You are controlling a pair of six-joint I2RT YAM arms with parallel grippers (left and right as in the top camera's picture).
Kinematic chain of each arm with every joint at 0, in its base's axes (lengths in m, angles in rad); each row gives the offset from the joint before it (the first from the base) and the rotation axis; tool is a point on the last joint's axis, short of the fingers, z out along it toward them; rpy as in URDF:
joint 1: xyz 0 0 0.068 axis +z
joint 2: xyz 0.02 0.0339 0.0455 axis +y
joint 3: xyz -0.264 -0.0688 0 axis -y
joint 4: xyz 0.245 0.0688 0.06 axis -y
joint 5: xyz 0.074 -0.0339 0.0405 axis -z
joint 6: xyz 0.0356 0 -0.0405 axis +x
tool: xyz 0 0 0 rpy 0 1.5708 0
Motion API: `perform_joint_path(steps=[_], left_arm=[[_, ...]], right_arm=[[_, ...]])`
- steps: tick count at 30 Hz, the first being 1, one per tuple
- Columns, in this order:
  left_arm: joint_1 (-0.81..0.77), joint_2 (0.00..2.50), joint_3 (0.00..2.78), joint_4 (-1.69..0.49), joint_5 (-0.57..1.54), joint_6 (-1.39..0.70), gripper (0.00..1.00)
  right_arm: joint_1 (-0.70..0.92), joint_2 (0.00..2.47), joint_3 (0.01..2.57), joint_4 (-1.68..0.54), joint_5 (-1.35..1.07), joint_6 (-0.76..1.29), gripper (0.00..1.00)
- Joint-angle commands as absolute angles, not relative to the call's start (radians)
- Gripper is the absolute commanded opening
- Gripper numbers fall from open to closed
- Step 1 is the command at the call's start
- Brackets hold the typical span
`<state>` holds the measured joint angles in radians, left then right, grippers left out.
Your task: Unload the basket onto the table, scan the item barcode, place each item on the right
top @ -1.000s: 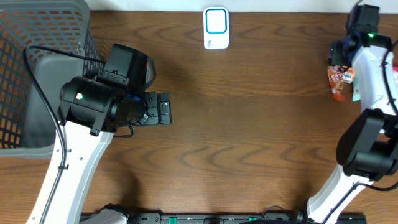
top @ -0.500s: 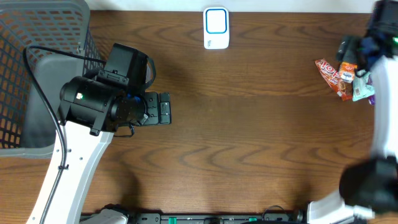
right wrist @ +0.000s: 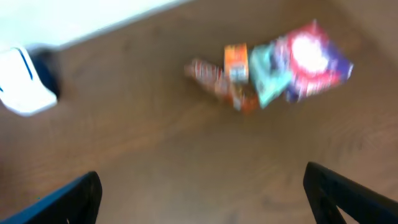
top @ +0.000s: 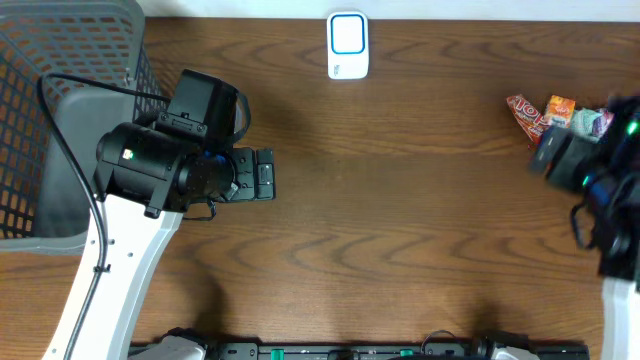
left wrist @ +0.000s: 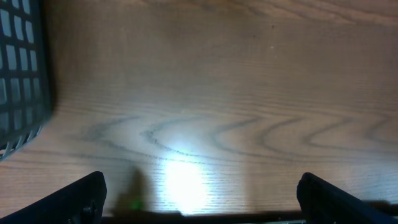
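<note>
The snack packets (right wrist: 273,68) lie clustered near the table's far right edge, ahead of the right gripper (right wrist: 200,186), long axis roughly across its gap. Its jaws are spread and empty. The left gripper (left wrist: 200,190), also spread and empty, is well apart beside the basket (top: 60,60). The right arm is nearer.

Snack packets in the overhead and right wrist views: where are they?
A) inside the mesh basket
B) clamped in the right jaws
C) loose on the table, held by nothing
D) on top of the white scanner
C: the snack packets lie on the wooden table, ahead of the right gripper, whose jaws stand wide apart with nothing between them.
</note>
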<state>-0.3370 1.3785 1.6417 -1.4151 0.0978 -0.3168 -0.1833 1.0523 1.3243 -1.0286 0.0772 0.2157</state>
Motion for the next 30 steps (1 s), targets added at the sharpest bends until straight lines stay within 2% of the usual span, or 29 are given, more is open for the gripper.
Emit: perform_joint_path(steps=[1, 10, 13, 30], left_arm=[[-0.334, 1.378, 1.657, -1.420, 0.081, -0.315, 0.98], [-0.334, 1.378, 1.657, -1.420, 0.081, -0.315, 0.98], [-0.334, 1.378, 1.657, -1.420, 0.081, -0.315, 0.98], [-0.334, 1.378, 1.657, -1.420, 0.081, -0.315, 0.98]], right_arm=[[-0.173, 0.968, 1.259, -1.066, 0.064, 0.281, 0.99], [-0.173, 0.895, 1.230, -1.456, -0.003, 0.280, 0.99], [-0.173, 0.895, 1.230, -1.516, -0.003, 0.280, 0.99], [-0.173, 0.895, 1.230, -1.522, -0.003, 0.281, 0.99]])
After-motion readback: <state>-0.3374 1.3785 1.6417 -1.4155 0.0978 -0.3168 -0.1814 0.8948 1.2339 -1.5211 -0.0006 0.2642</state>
